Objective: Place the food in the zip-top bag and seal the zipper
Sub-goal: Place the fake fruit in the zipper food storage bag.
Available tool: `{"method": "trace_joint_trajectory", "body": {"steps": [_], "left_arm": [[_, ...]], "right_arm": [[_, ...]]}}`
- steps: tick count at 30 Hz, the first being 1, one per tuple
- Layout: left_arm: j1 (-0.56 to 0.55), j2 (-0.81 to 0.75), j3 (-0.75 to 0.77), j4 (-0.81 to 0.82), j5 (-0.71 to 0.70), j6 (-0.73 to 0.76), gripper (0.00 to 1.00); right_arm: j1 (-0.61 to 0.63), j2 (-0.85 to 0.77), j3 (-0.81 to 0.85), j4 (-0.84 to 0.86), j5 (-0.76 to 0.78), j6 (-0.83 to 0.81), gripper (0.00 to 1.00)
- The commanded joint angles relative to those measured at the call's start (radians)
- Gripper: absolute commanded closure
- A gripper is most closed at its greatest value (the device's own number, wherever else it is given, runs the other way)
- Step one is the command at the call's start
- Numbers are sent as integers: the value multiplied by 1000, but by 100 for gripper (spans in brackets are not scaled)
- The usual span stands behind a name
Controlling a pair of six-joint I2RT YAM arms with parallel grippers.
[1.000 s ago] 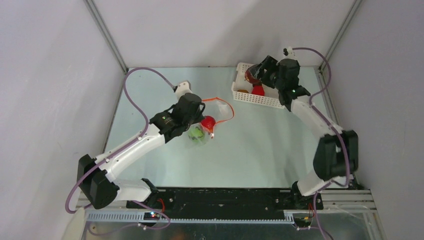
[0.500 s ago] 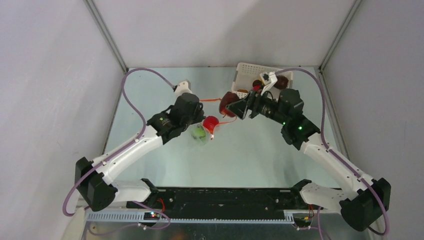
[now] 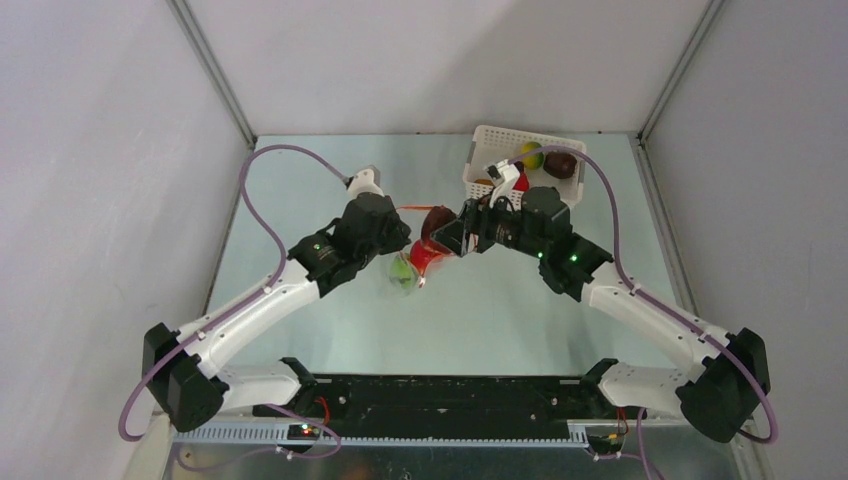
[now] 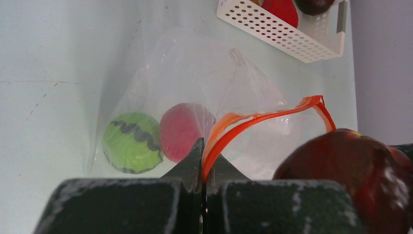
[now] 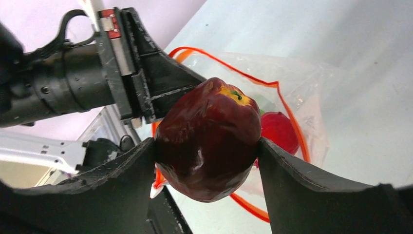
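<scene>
R gripper (image 5: 207, 145) w/ apple (image 5: 204, 122) over grey-walled tbl (image 3: 520, 310).

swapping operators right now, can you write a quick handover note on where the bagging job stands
Left gripper: shut on the zipper, holding the mouth of the zip-top bag open.
Right gripper: shut on a dark maroon fruit, held at the bag's mouth and not yet inside.
Done: a green striped ball and a red ball lie in the bag.
Left: drop the maroon fruit in, bring over the remaining fruits from the white basket (at least three visible), then seal the zipper.
</scene>
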Motion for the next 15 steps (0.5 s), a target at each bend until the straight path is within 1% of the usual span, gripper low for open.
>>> {"method": "trace_joint_trajectory", "body": {"steps": [1,2,3,4,5,6,8,10,15], "left_arm": [[4,-39,-5,53,24,-19,100],[5,-43,-6,51,25,-19,100],[5,-45,-9,51,25,-19,100],[4,-49,-10,51,24,-19,100],[4,-51,-13,51,23,-21,100],[4,-54,-14,50,22,-21,100],[4,-55,-14,49,20,-22,100],[5,-54,-13,49,20,-22,100],[4,-50,-7,56,22,-21,100]], "right_arm": [[31,21,3,20,142,-30,33],[33,24,3,25,158,-28,27],[38,28,2,29,163,-27,24],[41,30,5,29,174,-26,18],[45,35,9,26,177,-29,16],[47,36,17,18,178,-38,11],[56,37,26,10,178,-48,4],[57,32,27,11,169,-49,1],[60,17,38,16,136,-51,1]]}}
